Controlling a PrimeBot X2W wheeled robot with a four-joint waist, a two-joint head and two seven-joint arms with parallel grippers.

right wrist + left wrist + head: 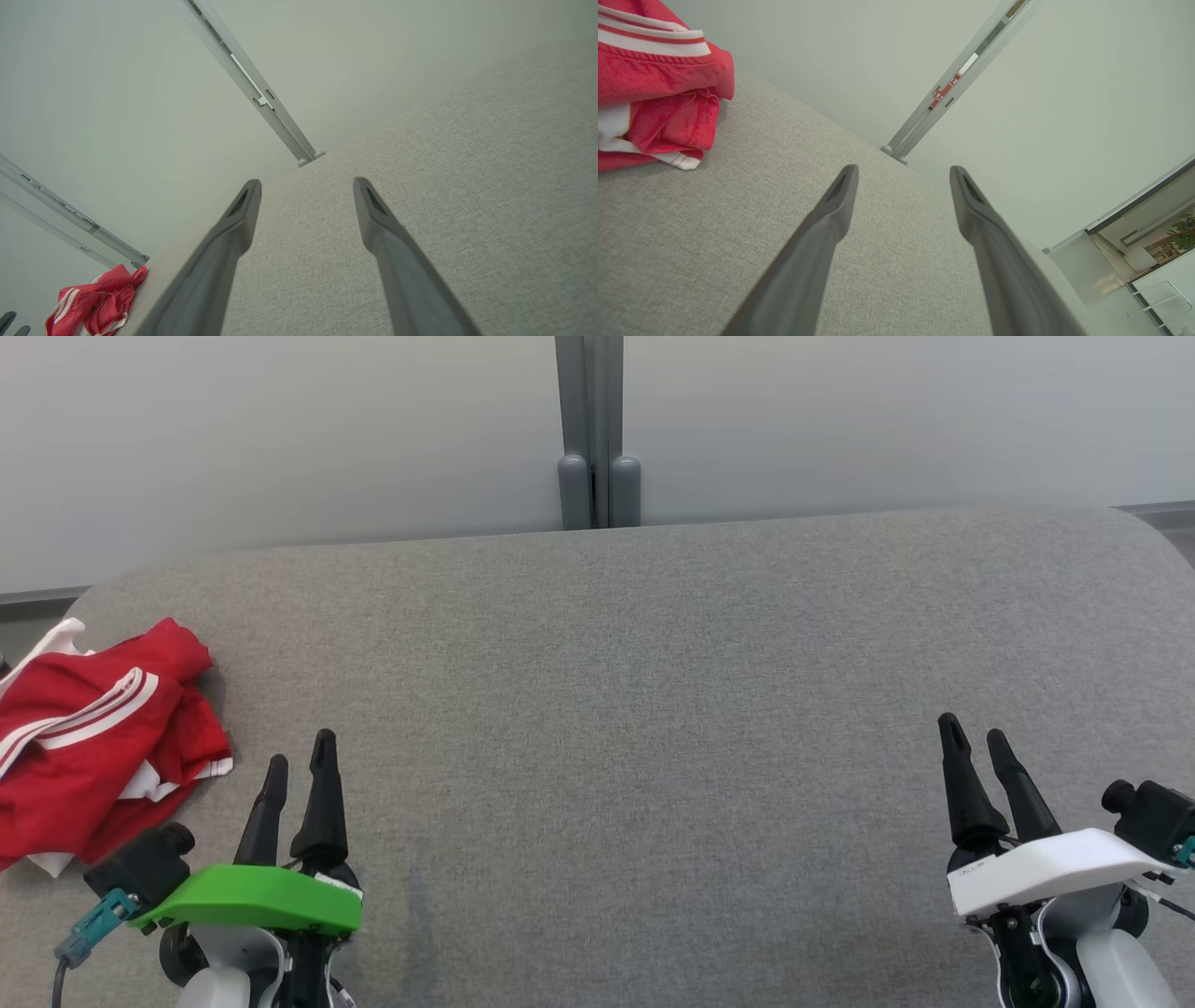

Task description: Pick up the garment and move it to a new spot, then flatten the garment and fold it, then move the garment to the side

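Nothing is legible: a tiny mark [972, 870] on the white wrist cover [1055, 859], four o'clock in head view, and a red sticker [941, 92] on the post [920, 122] are both too blurred to read.

The crumpled red garment with white stripes [103, 737] runs off the left edge of the head view, so its full outline is anyone's guess, and it's too bunched up to tell what kind of garment it is. The left wrist view chops it at the top and left edges too. The grey fabric counter [653, 709] gets cut by the bottom edge. On the grey metal post [920, 122], the little red-and-white label [943, 91] is too tiny to read. Two dark tips [10, 323] in the right wrist view's bottom-left corner are mostly cropped.
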